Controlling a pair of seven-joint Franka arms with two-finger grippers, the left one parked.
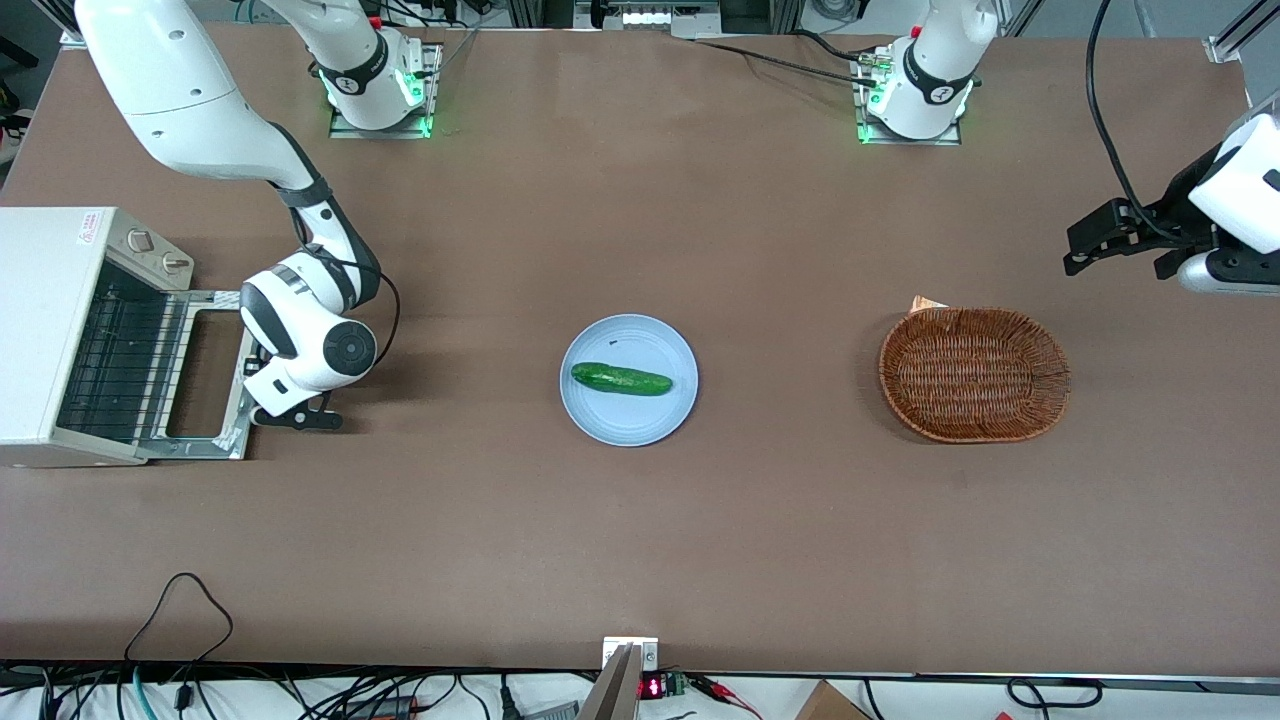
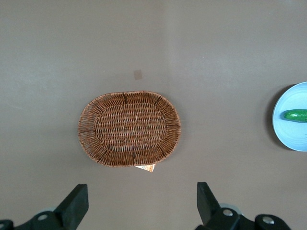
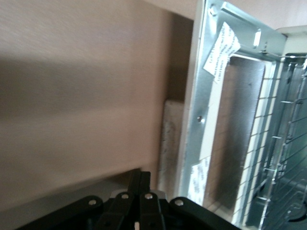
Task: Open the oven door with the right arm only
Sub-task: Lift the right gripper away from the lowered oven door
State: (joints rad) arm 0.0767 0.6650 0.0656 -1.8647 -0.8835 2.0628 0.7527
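The off-white oven (image 1: 40,300) stands at the working arm's end of the table. Its oven door (image 1: 205,372) hangs fully open and lies flat in front of the oven, so the wire rack (image 1: 120,365) shows inside. The right arm (image 1: 310,335) reaches down beside the door's outer edge. Its gripper (image 1: 300,418) sits low over the table just off that edge, holding nothing. In the right wrist view the gripper (image 3: 144,179) has its fingers pressed together. The same view shows the door's metal frame (image 3: 192,120) and a pale bar handle (image 3: 169,143) close by.
A light blue plate (image 1: 600,420) with a green cucumber (image 1: 620,379) sits mid-table. A brown wicker basket (image 1: 975,375) lies toward the parked arm's end and also shows in the left wrist view (image 2: 129,128).
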